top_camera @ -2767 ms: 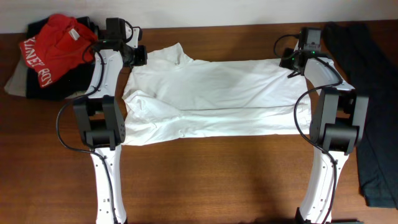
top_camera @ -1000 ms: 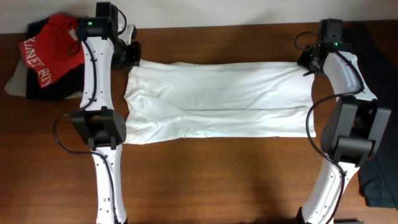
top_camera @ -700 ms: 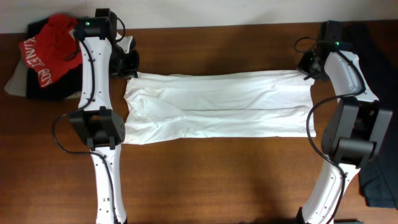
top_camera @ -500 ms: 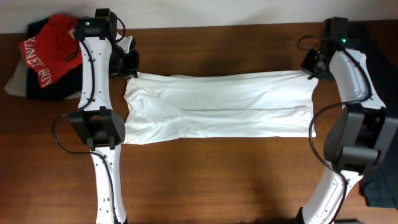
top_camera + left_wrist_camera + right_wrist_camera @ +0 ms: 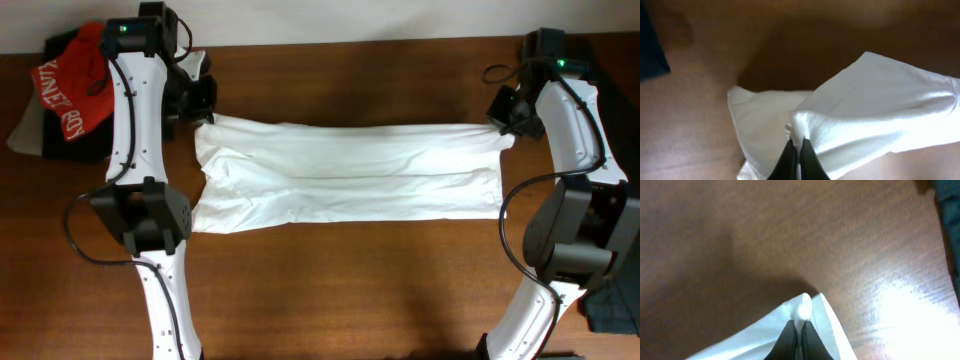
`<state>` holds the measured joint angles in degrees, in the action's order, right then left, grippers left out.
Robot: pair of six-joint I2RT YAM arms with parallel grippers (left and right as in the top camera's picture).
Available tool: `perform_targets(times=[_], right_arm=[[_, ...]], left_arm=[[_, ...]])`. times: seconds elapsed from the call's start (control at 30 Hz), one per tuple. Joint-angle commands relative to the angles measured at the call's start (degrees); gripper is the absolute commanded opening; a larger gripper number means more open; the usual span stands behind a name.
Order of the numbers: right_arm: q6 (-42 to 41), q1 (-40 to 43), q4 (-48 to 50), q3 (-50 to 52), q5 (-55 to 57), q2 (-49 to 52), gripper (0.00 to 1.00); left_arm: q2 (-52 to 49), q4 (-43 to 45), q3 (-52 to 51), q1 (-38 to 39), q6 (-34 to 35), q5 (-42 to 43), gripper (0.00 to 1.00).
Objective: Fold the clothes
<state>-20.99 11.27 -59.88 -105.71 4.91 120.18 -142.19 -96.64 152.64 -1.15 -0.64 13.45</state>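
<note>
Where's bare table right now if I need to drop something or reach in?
Widest free patch: table on the near side of the T-shirt, between the left arm and right arm. Narrower strip between the shirt's far edge and the table's back edge. Crowded: back-left corner, red shirt; right edge, dark garment.

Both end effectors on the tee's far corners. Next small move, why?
Probably draw both corners apart sideways: left end effector and right end effector each pinch the white T-shirt, pulled taut between them.
</note>
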Motion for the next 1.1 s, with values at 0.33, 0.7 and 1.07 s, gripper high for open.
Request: perform_targets(times=[0.33,0.7,1.07], right_arm=[[-0.28,0.50,-10.03,-0.37,0.28,-1.38,0.04],[3.61,0.50,-13.09,-0.37,0.33,-1.38,0.04],[4.24,0.50,-17.94,0.35,2.01,-1.31,0.05]], left_arm=[[0.37,-0.11,-16.13,-0.02,-0.26,-1.53,0.01],[0.37,-0.11,-27.91,-0.04,-0.24,-5.81,0.01],[0.37,-0.11,-29.14,-0.02,-0.22,-7.54,0.01]])
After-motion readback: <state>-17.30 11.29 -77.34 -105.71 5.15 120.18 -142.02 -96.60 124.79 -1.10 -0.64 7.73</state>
